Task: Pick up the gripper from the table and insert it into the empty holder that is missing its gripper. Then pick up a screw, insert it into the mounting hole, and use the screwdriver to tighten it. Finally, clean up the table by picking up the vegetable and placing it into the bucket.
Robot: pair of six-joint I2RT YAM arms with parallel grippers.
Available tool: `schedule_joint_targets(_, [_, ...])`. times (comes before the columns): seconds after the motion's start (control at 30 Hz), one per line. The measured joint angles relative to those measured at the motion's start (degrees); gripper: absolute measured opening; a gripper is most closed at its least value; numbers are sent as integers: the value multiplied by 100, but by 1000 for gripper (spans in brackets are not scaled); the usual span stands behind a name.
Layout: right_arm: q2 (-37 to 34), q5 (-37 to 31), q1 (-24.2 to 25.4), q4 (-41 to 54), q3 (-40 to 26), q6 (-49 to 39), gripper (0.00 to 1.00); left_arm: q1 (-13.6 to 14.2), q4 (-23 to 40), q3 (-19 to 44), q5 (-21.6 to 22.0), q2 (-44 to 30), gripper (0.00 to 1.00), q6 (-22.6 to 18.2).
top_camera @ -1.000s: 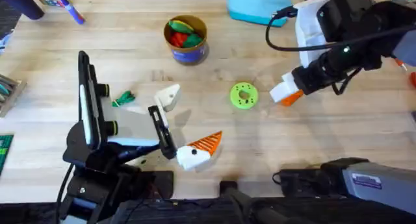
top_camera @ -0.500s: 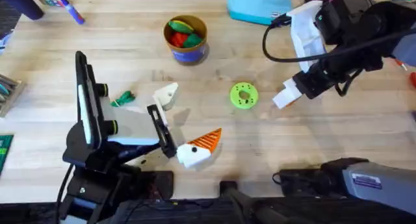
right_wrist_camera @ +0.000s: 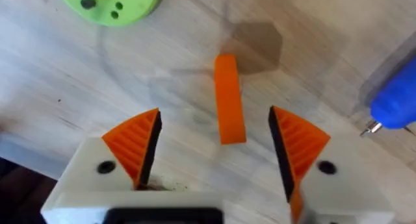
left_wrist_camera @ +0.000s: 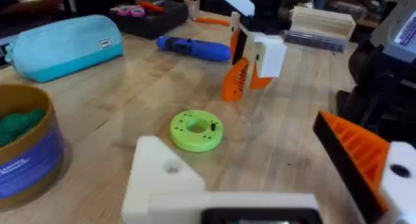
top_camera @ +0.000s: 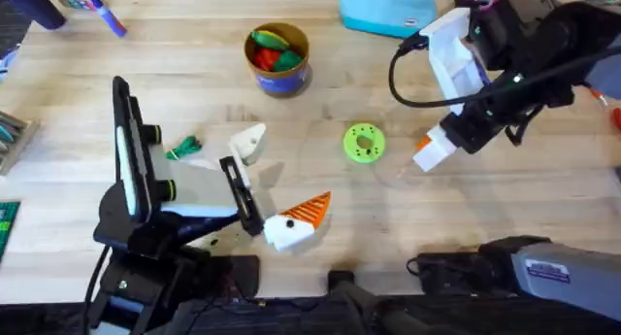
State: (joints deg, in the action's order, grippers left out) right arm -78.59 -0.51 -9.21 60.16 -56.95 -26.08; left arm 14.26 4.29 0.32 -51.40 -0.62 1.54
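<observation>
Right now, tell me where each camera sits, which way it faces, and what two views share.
Overhead: above the arm bases, looking down and forward at the table; both arms show, the right gripper beside the green disc.
Left wrist: low over the table, facing the green disc, bucket and right gripper.
Right wrist: looking down at the table; its own open orange pads show.
Shared: all three show the green disc.

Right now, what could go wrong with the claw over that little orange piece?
The right claw is open with the small orange piece between its pads. That piece is thin, so a closing pad might tip or push it away instead of catching it. The blue screwdriver lies close beside the claw and looks round, so a sideways nudge could set it rolling across the table.
</observation>
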Motion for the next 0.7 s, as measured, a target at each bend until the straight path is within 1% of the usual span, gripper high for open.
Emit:
schedule_joint_targets(0.17, [0,-181,0,48,0,-60,832,0,0,0,0,0,986,0])
schedule_joint_targets(0.33, [0,-251,0,-50,0,-86,756,0,0,0,0,0,986,0])
schedule_joint_targets(0.53, [0,-271,0,-134,0,-125,582,0,0,0,0,-1,986,0])
schedule_joint_targets(0.63, [0,-274,0,-139,0,-121,524,0,0,0,2,0,986,0])
schedule_joint_targets(0.7, [0,-284,0,-140,0,-132,448,0,0,0,2,0,986,0])
